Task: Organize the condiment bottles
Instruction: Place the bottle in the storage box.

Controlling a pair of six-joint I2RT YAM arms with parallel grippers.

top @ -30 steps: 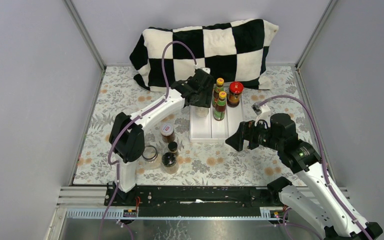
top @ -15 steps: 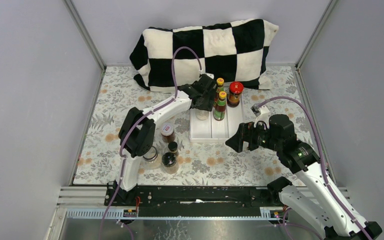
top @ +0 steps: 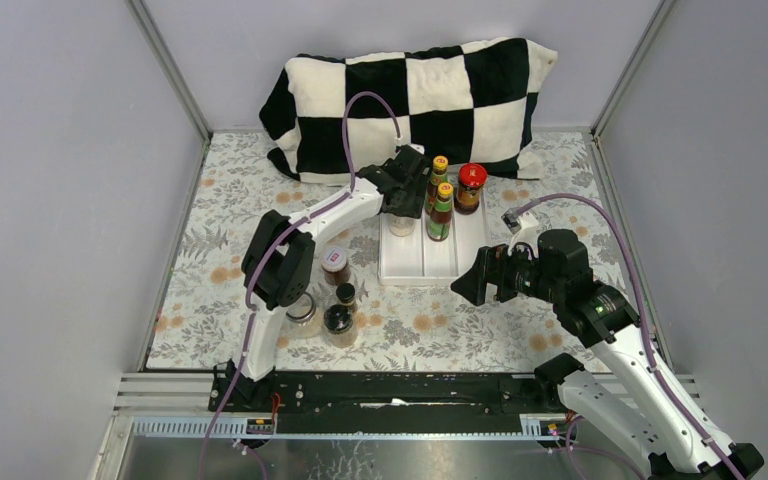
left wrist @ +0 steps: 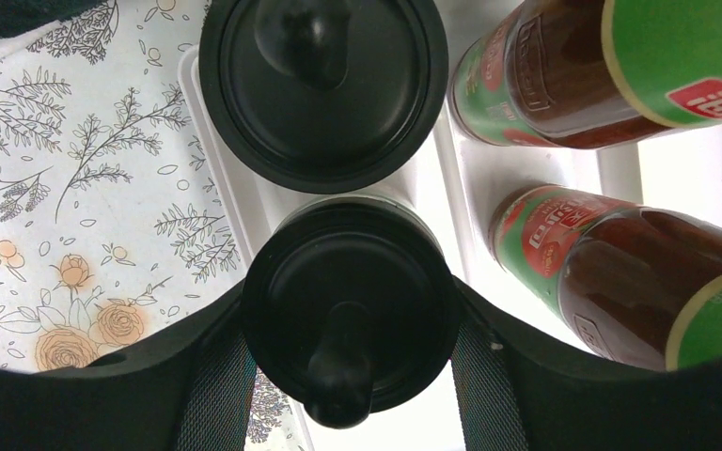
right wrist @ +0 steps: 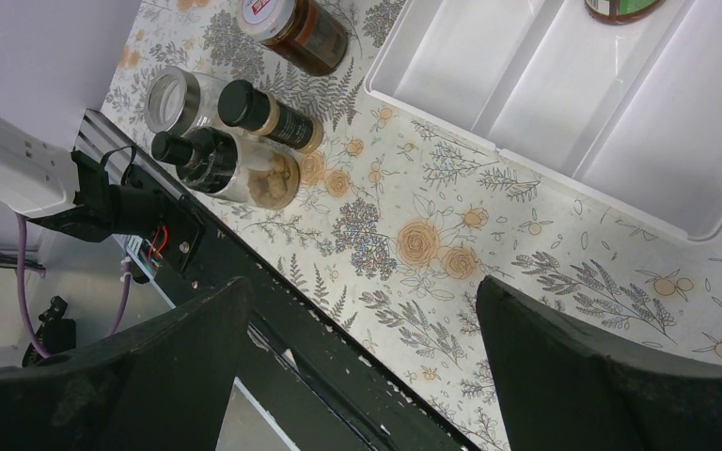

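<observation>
My left gripper [top: 401,200] is over the back of the white tray's [top: 430,268] left lane. In the left wrist view it [left wrist: 350,376] is shut on a black-capped spice jar [left wrist: 350,315], its fingers against both sides of the cap. A second black-capped jar [left wrist: 317,80] stands just beyond it in the same lane. Two yellow-capped sauce bottles [top: 440,165] [top: 443,205] and a red-lidded jar [top: 471,185] stand in the tray to the right. My right gripper [top: 468,282] is open and empty by the tray's front right corner.
Left of the tray stand a red-labelled jar [top: 335,263], a small black-capped bottle [top: 345,294], a black-capped jar [top: 338,319] and a clear glass jar [top: 301,308]. A checkered cushion [top: 410,100] lies behind the tray. The black rail [right wrist: 273,310] runs along the table's front edge.
The left arm has swung its elbow to the right and the gripper has shifted slightly over the tray's left lane. The right arm has barely moved.
</observation>
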